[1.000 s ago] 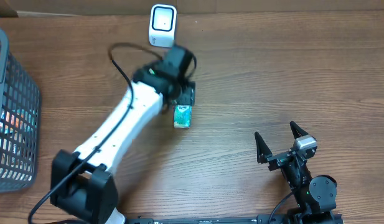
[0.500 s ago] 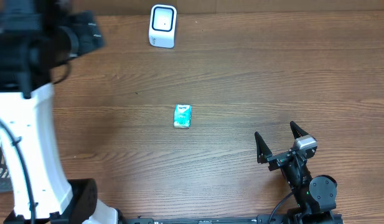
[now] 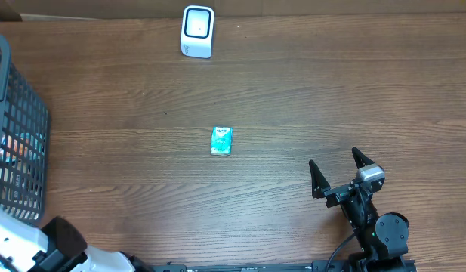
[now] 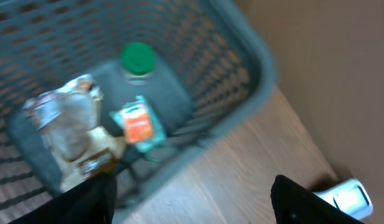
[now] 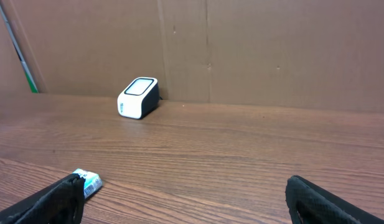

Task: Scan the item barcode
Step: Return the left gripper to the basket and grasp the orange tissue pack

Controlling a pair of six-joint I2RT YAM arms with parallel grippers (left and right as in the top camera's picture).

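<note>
My left end effector (image 4: 192,186) hangs above the basket (image 3: 21,113) at the left edge of the worktop (image 3: 331,83), its fingers spread wide with nothing between them. The right end effector (image 3: 334,160) sits by the near edge toward the right corner, jaws fully apart and equally empty. A teal packet (image 3: 221,140) lies flat around the middle of the worktop, well apart from the scanner (image 3: 196,30), which stands at the far edge, left of its middle. Inside the basket I can see an orange packet (image 4: 137,124), a green-capped bottle (image 4: 137,59) and a crumpled clear wrapper (image 4: 67,118); the view is blurred, so I can't make out any barcode. I judge this to be the fetching step, with no item in hand yet. The next move calls for lowering the left fingers straight down inside the basket wall, straddling one item, probably the orange packet, without snagging the wrapper just beside it.
</note>
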